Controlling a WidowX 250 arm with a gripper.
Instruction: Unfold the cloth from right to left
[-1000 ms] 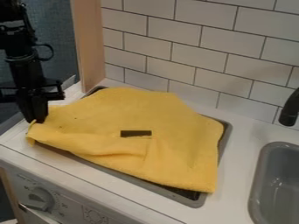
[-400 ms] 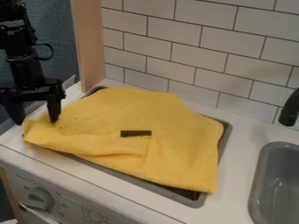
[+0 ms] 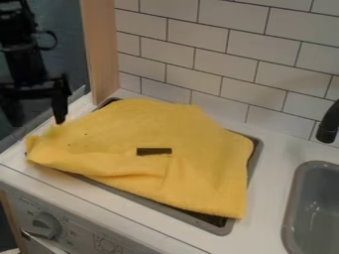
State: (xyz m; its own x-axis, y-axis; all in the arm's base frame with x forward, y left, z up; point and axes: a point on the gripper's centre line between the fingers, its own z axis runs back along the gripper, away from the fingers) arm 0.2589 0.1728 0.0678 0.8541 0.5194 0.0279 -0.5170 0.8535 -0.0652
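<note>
item: cloth, yellow, over the tray. spread nearly the full tray; its left corner passes the tray's left end onto the tabletop. long axis: along the tray's long side, from its left end toward its lower right corner. a low fold by the tray's front left edge; a dark strip over its middle.

item: fingers, one black pair, single arm. position: raised off the tray's left end, pointing down. state: wide apart, nothing held. relation: cloth lies to the right and below in the view, its left corner nearest; the spread runs away from the fingers toward the tray's far right end. height over the tabletop: cannot be told exactly.

change: a second ago, fingers together on the left corner; next frame, parted, tips low at that corner; now higher, parted still. corner settled after the release; cloth otherwise the same since.

assessment: unfolding from right to left looks all but done. likely next: lift clear, leaving the cloth be. if the front fold is to be smoothed, the fingers would have to come down and rightward to the corner; a drag there might ruck the cloth over the tray.
</note>
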